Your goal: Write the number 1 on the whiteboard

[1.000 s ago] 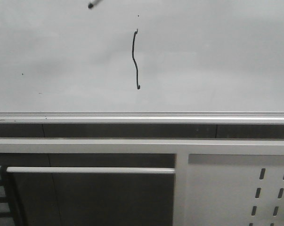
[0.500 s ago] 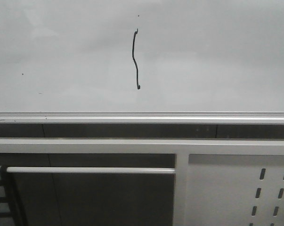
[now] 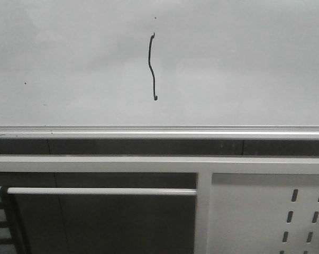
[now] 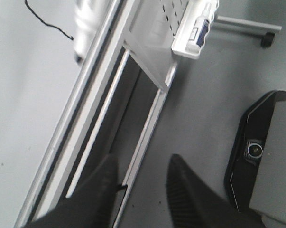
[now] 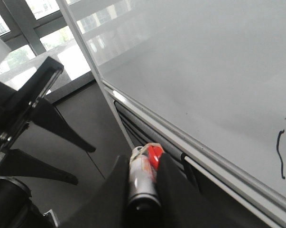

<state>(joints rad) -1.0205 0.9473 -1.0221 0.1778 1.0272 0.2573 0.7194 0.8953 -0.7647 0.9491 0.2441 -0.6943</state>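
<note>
**Stroke on the board, arms drawn back**

Pale grey and glossy, the whiteboard [image 3: 244, 69] fills the far upper part of the front view, closed below by its silver rail [image 3: 159, 132]. On it, a little left of centre, stands the number 1 [image 3: 152, 67]: a thin black, slightly wavy vertical line with small hooks at both ends. The mark looks finished, so the writing itself appears done; what may remain is only parking the arms and marker.

Neither arm shows in the front view. In the right wrist view the right end effector [image 5: 145, 190] is clenched on a marker [image 5: 143, 183] with a red-and-white label, held away from the board, the stroke off to one side. The left end effector [image 4: 142, 183] hangs released, its dark fingers [image 4: 102, 183] apart with nothing between them.

Below the rail sit a white frame bar [image 3: 101, 191] and a perforated panel [image 3: 265, 217] at the near right. A small shelf holding a bottle [image 4: 203, 29] and a dark base on the floor [image 4: 263, 156] appear in the left wrist view. Nothing stands against the board.
</note>
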